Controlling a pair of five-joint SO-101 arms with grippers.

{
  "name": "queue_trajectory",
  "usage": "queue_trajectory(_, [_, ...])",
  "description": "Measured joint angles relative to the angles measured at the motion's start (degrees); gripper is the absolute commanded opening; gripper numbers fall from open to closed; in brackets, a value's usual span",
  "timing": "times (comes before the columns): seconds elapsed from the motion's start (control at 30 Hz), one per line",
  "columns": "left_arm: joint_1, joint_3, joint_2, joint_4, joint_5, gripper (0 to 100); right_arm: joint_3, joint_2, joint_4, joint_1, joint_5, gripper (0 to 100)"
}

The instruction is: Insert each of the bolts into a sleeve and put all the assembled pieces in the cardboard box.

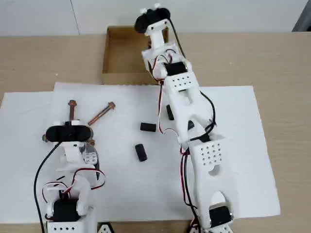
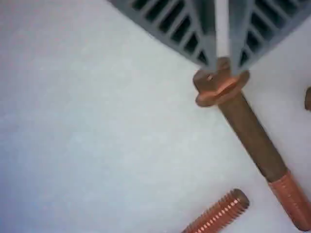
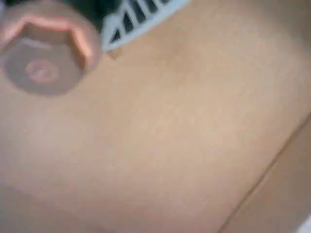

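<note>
Here, the right pincer point(image 3: 99, 36) is clenched on a bolt point(image 3: 43, 53), held just above the floor of the cardboard box point(image 1: 116, 53). The left pincer point(image 2: 221, 60) sits at the head of a second bolt point(image 2: 252, 136), which lies flat on the white paper point(image 1: 233, 145). Whether it grips, I cannot tell. Black sleeves point(image 1: 148, 127) lie loose between the arms.

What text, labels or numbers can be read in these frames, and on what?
No text is readable.
Bolt over the cardboard box: faint stamped mark on its head, too blurred to read.
Bolt on the sheet: no marking can be made out on its head.
Paper sheet: blank where it shows.
</note>
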Motion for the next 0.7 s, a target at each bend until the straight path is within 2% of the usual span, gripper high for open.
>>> queue_trajectory(0.47, [0.0,0.0,0.0,0.0,0.0,1,-1.4,0.2,4.0,0.0,0.0,14.0])
queue_trajectory(0.7, [0.0,0.0,0.0,0.0,0.0,1,-1.4,-4.2,12.7,0.0,0.0,13.9])
